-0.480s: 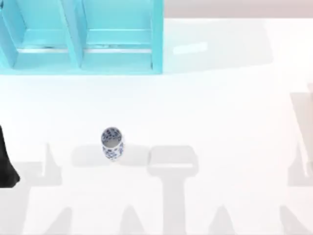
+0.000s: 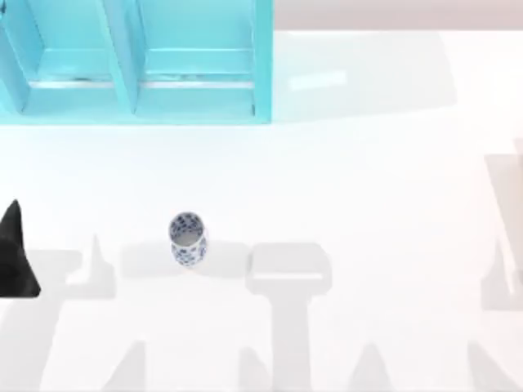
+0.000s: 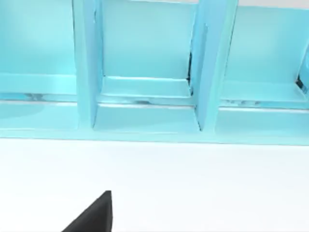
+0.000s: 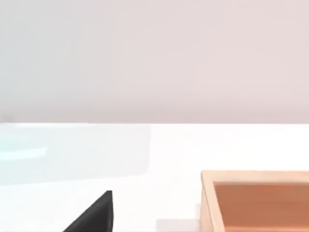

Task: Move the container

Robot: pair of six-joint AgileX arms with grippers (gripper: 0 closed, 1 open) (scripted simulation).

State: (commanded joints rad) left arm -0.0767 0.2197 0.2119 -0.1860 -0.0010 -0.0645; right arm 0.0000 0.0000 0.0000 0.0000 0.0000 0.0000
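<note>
The container (image 2: 187, 239) is a small white cup-like vase with a blue floral pattern. It stands upright on the white table, left of the middle, with its round rim facing up. My left gripper (image 2: 15, 260) shows as a black shape at the table's left edge, well to the left of the container and apart from it. A black part of it (image 3: 94, 216) also shows in the left wrist view. A black part of my right gripper (image 4: 94, 216) shows in the right wrist view, over bare table.
A large turquoise shelf unit (image 2: 135, 73) with open compartments stands at the back left and faces the left wrist camera (image 3: 145, 92). A wooden box (image 4: 256, 195) sits on the table in the right wrist view. Grey shadows lie across the front of the table.
My left gripper has come a little farther in from the left edge and toward the back. The container has not moved.
</note>
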